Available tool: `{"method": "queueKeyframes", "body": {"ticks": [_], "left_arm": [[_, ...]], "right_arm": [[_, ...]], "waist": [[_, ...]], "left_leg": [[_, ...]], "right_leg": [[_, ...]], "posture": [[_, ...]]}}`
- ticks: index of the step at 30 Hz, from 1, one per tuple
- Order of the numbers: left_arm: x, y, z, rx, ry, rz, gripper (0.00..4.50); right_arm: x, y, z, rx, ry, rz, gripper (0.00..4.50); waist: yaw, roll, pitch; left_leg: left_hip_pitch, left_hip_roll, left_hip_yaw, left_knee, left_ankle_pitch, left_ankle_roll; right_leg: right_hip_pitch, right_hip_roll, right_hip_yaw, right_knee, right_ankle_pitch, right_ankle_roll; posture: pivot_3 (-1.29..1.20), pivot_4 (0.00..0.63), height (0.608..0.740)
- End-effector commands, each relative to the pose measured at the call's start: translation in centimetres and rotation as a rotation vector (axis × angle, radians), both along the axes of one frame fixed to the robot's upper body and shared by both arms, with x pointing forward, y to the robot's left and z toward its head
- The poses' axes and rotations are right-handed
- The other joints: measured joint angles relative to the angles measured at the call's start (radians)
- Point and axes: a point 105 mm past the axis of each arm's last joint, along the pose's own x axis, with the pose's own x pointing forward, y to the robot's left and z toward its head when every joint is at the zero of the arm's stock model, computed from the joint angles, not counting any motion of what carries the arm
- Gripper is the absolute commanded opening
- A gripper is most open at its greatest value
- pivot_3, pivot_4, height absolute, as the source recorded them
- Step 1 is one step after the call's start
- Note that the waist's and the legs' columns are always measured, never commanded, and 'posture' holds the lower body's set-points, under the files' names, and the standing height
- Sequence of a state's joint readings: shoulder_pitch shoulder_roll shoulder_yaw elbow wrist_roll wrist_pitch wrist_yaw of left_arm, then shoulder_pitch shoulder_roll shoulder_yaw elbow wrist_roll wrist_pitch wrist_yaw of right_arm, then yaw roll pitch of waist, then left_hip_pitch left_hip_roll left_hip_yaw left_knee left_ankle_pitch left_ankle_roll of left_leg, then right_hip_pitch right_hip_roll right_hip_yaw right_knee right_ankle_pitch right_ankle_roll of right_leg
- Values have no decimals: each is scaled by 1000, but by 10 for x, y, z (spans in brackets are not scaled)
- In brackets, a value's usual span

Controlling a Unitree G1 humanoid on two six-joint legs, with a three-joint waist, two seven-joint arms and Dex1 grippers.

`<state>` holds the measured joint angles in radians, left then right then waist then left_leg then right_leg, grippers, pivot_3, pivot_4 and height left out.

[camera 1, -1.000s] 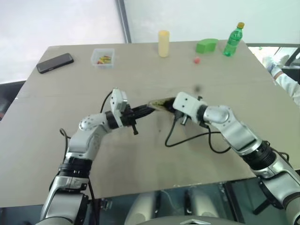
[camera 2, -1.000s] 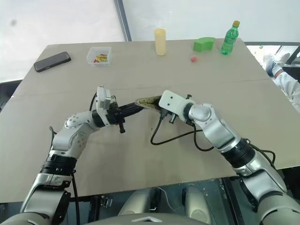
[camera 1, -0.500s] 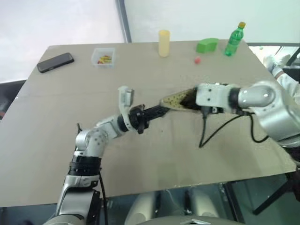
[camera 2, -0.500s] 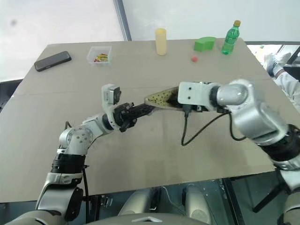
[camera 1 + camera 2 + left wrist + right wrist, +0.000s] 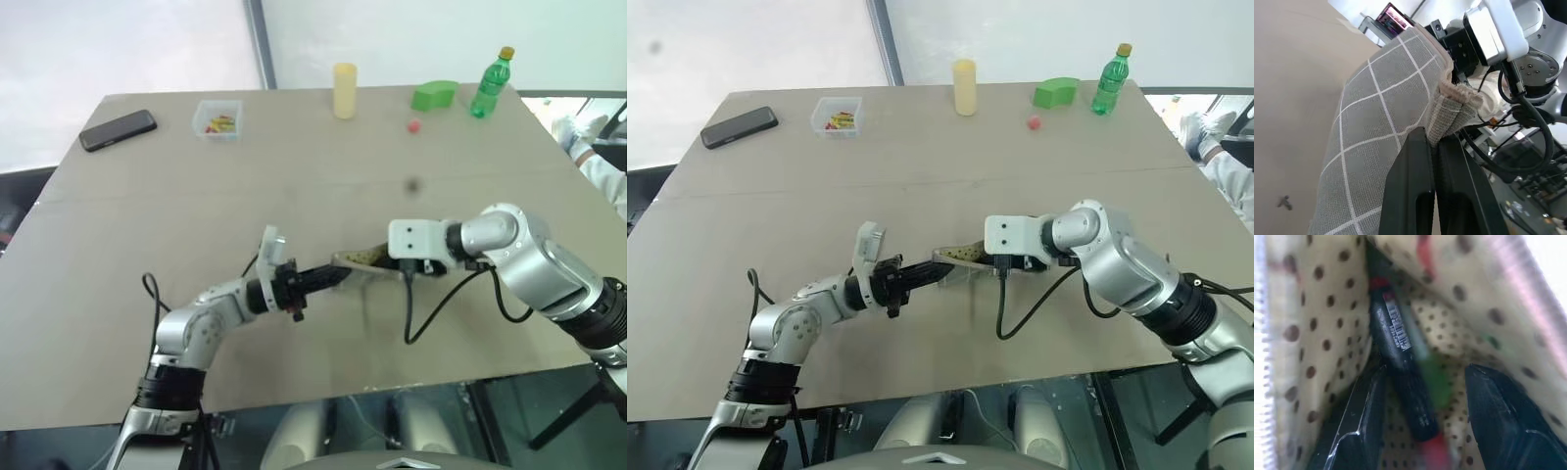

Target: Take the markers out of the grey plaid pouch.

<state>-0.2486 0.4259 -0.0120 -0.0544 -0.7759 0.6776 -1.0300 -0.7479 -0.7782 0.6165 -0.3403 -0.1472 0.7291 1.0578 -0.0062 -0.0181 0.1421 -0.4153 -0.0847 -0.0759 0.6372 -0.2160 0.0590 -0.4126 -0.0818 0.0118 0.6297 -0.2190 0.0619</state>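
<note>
The right fingers are spread apart inside the grey plaid pouch, straddling the markers without yet touching them. The left fingers are clamped together on the pouch's seam edge, and the pouch is held just above the table between both arms. If the spotted lining were caught instead, the slim, smooth marker barrels could be missed. The soft woven fabric could also be tugged from the left grip.
</note>
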Motion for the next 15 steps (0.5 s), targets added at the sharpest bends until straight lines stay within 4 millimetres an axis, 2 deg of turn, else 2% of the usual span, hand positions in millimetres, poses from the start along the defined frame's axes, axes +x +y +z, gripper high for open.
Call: {"method": "queueKeyframes", "body": {"ticks": [1, 11, 14, 15], "left_arm": [[6, 8, 3, 21, -45, 81, 0], [11, 13, 5, 7, -49, 126, 0], [11, 10, 6, 13, -75, 111, 0], [11, 9, 7, 11, -83, 109, 0]], "right_arm": [[1, -4, -3, -28, -10, 7, 2558], [10, -20, -23, -122, 19, -33, 2558], [10, -25, -28, -138, 27, -47, 1725], [11, -26, -28, -135, 22, -55, 1290]], "waist": [[0, 0, 0], [-2, 0, 0], [-2, -1, -1], [-2, -1, -2]], "left_leg": [[0, 0, 0, 0, 0, 0], [1, 0, 0, 0, 0, 0], [1, 0, 0, 0, 0, 0], [2, 0, 0, 0, 0, 0]], "right_leg": [[0, 0, 0, 0, 0, 0], [1, 1, 0, 0, 0, 0], [1, 1, 0, 0, 0, 0], [1, 1, 0, 0, 0, 0]], "posture": [[0, 150, 740], [0, 150, 740], [0, 150, 740], [0, 150, 740]]}}
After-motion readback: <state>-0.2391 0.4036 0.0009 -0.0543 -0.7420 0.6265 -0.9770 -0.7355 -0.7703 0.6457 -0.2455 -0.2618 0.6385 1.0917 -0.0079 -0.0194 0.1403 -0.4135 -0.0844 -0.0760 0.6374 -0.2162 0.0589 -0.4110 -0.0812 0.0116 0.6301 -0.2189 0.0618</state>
